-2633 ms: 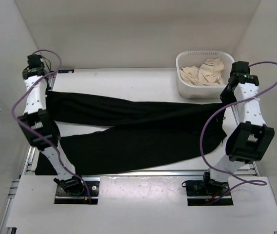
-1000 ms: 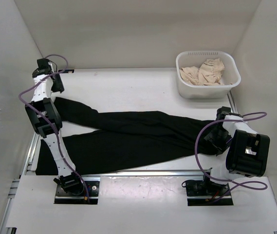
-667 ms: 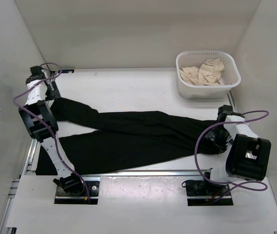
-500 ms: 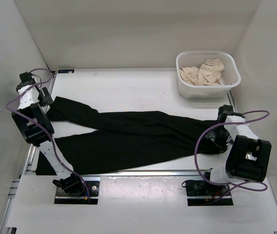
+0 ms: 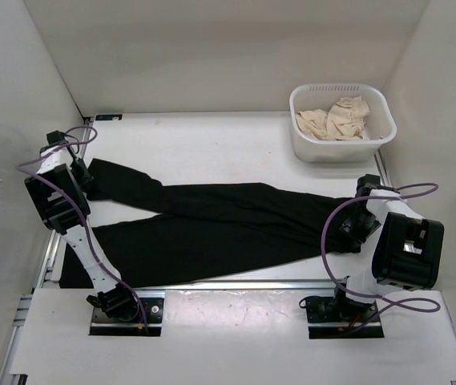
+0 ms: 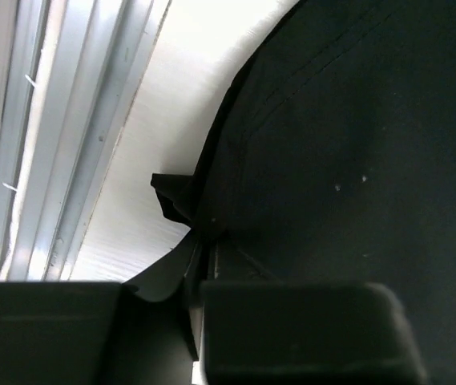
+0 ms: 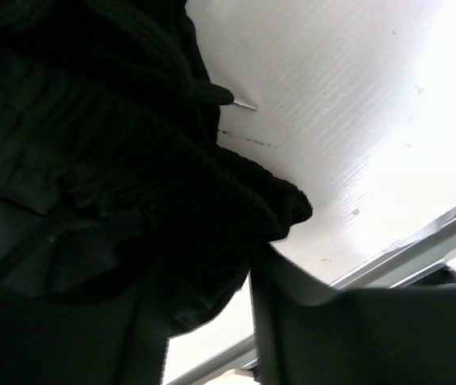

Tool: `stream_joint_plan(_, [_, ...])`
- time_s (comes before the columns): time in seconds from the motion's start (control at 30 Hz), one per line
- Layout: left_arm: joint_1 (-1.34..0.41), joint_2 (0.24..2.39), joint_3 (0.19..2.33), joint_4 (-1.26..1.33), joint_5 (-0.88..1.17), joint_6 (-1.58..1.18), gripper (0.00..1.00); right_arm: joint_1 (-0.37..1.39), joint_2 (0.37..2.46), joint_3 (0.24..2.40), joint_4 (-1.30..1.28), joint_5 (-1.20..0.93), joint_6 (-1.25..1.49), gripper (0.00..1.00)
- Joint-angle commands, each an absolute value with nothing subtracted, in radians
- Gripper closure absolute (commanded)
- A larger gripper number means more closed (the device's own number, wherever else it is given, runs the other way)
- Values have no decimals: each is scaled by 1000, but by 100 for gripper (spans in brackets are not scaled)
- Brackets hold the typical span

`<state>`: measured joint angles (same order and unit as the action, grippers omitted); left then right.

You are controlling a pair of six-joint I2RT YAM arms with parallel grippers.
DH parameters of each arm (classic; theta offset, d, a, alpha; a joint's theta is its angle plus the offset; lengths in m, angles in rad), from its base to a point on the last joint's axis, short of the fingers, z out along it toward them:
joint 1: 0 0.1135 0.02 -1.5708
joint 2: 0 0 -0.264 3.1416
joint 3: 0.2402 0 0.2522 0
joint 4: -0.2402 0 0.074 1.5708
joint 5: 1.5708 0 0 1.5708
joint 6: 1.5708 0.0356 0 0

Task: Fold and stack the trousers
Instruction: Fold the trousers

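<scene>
Black trousers lie spread across the white table, legs pointing to my left. My left gripper is clamped on a leg hem. My right gripper straddles the bunched waistband, and I cannot tell whether it grips.

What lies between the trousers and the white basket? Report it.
Nothing: in the top view, bare table separates the trousers from the basket.

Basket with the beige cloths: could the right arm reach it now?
Probably yes. The basket stands just past the right arm, only bare table between. But its jaws are down on the trousers, so it must lift off first.
</scene>
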<state>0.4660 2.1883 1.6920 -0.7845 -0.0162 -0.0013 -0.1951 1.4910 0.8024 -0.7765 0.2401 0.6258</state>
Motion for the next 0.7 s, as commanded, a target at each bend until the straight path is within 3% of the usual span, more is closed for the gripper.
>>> stream_joint_plan(0.0, [460, 2203, 1667, -787, 18, 0, 86, -206, 1508, 798, -759, 273, 640, 65])
stream_joint_plan(0.03, [471, 2182, 1657, -787, 18, 0, 86, -206, 1508, 819, -775, 273, 640, 76])
stream_joint_plan(0.17, [491, 2073, 1647, -787, 9, 0, 86, -206, 1471, 906, -888, 357, 620, 92])
stream_joint_plan(0.43, [491, 1862, 1658, -865, -109, 0, 86, -206, 1391, 1155, -1089, 456, 561, 92])
stream_joint_plan(0.5, [491, 1847, 1590, -890, -153, 0, 86, -206, 1391, 1155, -1089, 456, 552, 86])
stream_joint_plan(0.53, [491, 1830, 1500, -899, -167, 0, 73, -206, 1391, 1140, -1074, 443, 552, 86])
stream_joint_plan(0.63, [500, 1819, 1337, -920, -176, 0, 49, -206, 1411, 1082, -1037, 384, 552, 80])
stream_joint_plan(0.67, [509, 1819, 1310, -920, -176, 0, 32, -206, 1411, 1068, -1037, 371, 552, 80])
